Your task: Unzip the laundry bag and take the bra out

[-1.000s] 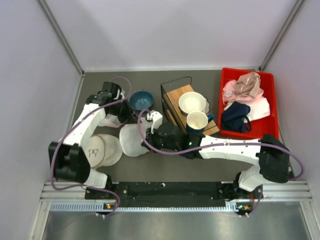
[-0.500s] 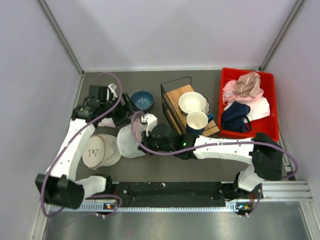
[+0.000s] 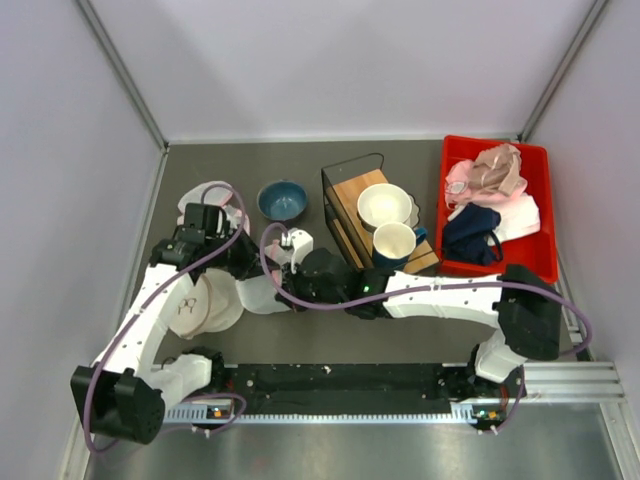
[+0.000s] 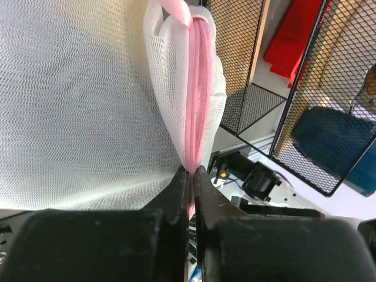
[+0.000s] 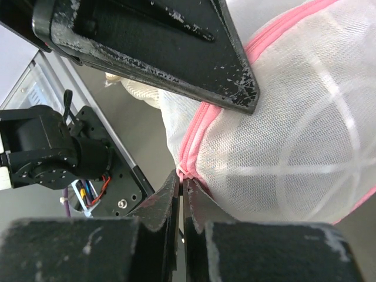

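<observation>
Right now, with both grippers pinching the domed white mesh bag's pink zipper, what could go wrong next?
The left gripper and right gripper each hold only a thin edge of the pink zipper trim on the white mesh laundry bag: either could slip off, or pulling apart could tear mesh.

We read this as a robotics lab cell: plain partition walls [image 3: 340,60] around a grey desk [image 3: 300,165], aluminium mounting rail [image 3: 580,385].

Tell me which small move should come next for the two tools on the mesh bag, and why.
Probably the right tool should draw slowly along the pink zipper, while the left tool holds the laundry bag steady. Both are shut on that zipper, and it looks closed.
</observation>
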Robot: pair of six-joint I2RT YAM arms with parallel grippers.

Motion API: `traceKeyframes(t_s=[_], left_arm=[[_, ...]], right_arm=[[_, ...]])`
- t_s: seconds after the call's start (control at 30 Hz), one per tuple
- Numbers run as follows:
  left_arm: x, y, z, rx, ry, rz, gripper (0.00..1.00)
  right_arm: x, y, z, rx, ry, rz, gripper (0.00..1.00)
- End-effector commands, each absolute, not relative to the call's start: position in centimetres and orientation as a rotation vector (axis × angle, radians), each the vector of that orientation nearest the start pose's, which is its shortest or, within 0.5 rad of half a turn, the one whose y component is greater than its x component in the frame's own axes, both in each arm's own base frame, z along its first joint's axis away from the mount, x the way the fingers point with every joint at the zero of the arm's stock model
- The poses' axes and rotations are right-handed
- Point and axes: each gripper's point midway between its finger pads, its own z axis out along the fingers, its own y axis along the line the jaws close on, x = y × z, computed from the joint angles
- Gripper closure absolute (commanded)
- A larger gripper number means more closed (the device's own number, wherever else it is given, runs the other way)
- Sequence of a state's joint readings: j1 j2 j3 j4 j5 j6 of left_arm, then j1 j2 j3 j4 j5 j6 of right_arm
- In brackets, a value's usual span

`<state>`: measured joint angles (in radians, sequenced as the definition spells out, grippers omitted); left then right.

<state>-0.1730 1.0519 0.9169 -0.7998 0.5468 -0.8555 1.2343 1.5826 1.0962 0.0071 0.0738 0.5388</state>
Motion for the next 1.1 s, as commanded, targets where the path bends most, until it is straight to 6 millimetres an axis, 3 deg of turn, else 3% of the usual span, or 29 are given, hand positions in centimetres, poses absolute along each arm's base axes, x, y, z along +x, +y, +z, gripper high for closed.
traceKeyframes(t_s=[0.0, 0.07, 0.1, 0.13, 0.17, 0.27, 0.4, 0.43, 0.57, 0.63, 0.73, 0.77, 0.83, 0.9, 0.93, 1.03, 1.07], left_arm=[[23.0, -16.5, 20.7, -0.548, 2.525, -1.129, 1.0], [23.8, -15.6, 20.9, -0.53, 2.533, -1.043, 1.0], [24.7, -15.2, 22.3, -0.509, 2.495, -1.017, 1.0], [25.4, -14.4, 22.3, -0.538, 2.502, -0.966, 1.0], [26.4, -14.0, 23.8, -0.497, 2.464, -0.947, 1.0], [28.8, -13.1, 24.8, -0.491, 2.431, -0.915, 1.0], [31.5, -14.1, 24.3, -0.477, 2.428, -0.995, 1.0], [32.3, -14.4, 23.0, -0.517, 2.467, -1.014, 1.0], [33.3, -15.2, 21.4, -0.511, 2.499, -1.038, 0.99], [32.9, -15.4, 22.5, -0.452, 2.474, -1.047, 0.9], [31.7, -14.7, 24.7, -0.4, 2.437, -0.986, 0.68], [31.2, -14.3, 25.4, -0.395, 2.431, -0.961, 0.41], [29.5, -13.1, 26.3, -0.428, 2.42, -0.878, 0.24], [28.3, -12.1, 26.5, -0.484, 2.396, -0.817, 0.22], [27.3, -11.5, 27.7, -0.512, 2.336, -0.8, 0.21], [24.6, -12.1, 26.7, -0.543, 2.345, -0.875, 0.25], [23.5, -12.5, 25.0, -0.561, 2.4, -0.903, 0.28]], right_arm=[[14.5, 46.3, 19.0, -0.7, 2.052, 1.043, 1.0], [14.4, 45.7, 19.0, -0.71, 2.049, 1.034, 1.0], [14.3, 45.3, 18.8, -0.713, 2.055, 1.031, 1.0], [13.9, 44.5, 17.8, -0.728, 2.074, 1.016, 1.0], [13.7, 43.9, 18.1, -0.726, 2.067, 1.023, 1.0], [12.7, 42.5, 16.6, -0.759, 2.099, 1.023, 1.0], [11.8, 41.5, 16.2, -0.842, 2.114, 0.996, 1.0], [11.9, 41.6, 16.4, -0.854, 2.105, 0.991, 1.0], [12.4, 42.6, 17.3, -0.856, 2.081, 0.99, 1.0], [12.9, 43.4, 18.2, -0.837, 2.065, 0.994, 1.0], [13.5, 44.4, 18.9, -0.767, 2.076, 1.052, 1.0], [13.2, 44.8, 19.0, -0.773, 2.08, 1.1, 1.0], [13.2, 45.3, 18.9, -0.759, 2.096, 1.136, 1.0], [13.3, 45.5, 18.8, -0.759, 2.101, 1.139, 1.0], [13.2, 45.5, 18.7, -0.763, 2.102, 1.138, 1.0], [13.4, 45.3, 18.8, -0.752, 2.101, 1.132, 1.0], [13.4, 45.3, 18.7, -0.753, 2.102, 1.131, 1.0]])
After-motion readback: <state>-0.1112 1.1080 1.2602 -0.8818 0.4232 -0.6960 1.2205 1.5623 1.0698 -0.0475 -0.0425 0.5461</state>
